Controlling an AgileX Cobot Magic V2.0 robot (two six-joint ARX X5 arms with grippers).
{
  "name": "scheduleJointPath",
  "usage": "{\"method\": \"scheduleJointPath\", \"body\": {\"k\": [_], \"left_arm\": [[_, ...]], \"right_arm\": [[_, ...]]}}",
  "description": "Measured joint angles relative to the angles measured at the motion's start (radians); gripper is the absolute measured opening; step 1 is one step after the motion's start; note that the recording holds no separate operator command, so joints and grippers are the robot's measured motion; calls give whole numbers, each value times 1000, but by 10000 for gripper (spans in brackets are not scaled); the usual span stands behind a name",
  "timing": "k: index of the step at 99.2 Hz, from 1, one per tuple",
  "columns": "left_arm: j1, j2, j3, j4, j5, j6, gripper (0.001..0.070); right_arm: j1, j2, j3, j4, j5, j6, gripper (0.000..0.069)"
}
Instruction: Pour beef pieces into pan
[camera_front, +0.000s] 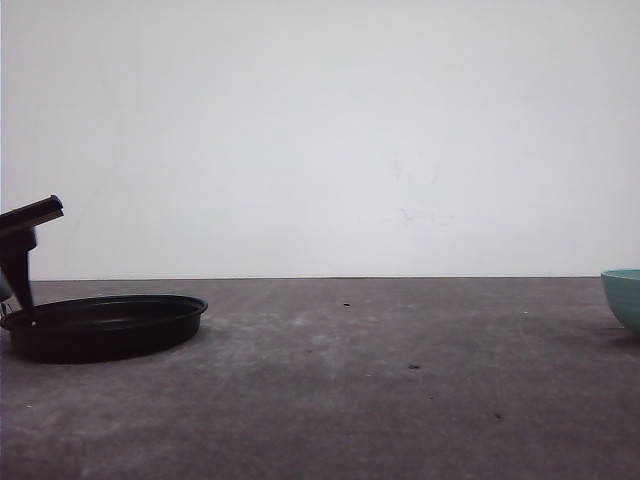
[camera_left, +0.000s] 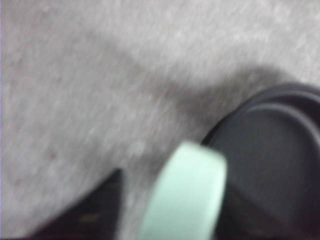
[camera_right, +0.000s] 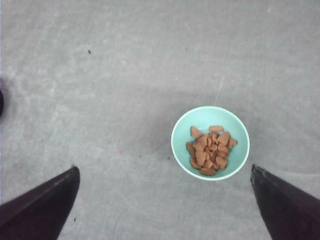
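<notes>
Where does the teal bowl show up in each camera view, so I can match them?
Front view: the teal bowl sits at the far right edge, cut off by the frame.
Left wrist view: not in it; the pan and its mint handle are there.
Right wrist view: right of centre, holding the beef pieces.
Shared landmark: the grey table.

Right gripper (camera_right: 165, 200) above grey table (camera_right: 100, 75), fingers (camera_right: 45, 205) spread wide apart, nothing held. Teal bowl (camera_right: 210, 116) upright on table between fingers, clear of both. Beef pieces (camera_right: 210, 149) heaped inside bowl.
</notes>
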Motion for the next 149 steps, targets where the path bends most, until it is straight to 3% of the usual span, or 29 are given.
{"method": "scheduleJointPath", "body": {"k": [19, 40, 62, 73, 101, 128, 149], "left_arm": [[0, 0, 0, 49, 10, 0, 59], [0, 0, 0, 58, 28, 0, 54], [2, -2, 0, 57, 133, 0, 53], [-5, -28, 0, 40, 186, 0, 52], [-56, -211, 0, -26, 205, -6, 52], [-136, -264, 0, -61, 210, -57, 52], [-185, -318, 0, -60, 272, -64, 52]], "right_arm": [[0, -5, 0, 0, 0, 0, 683], [0, -5, 0, 2, 0, 0, 683], [0, -4, 0, 71, 6, 6, 682], [-12, 1, 0, 118, 59, 16, 682], [-139, 128, 0, 142, 103, 51, 681], [-193, 373, 0, 162, 106, 106, 486], [-192, 550, 0, 140, 105, 110, 451]]}}
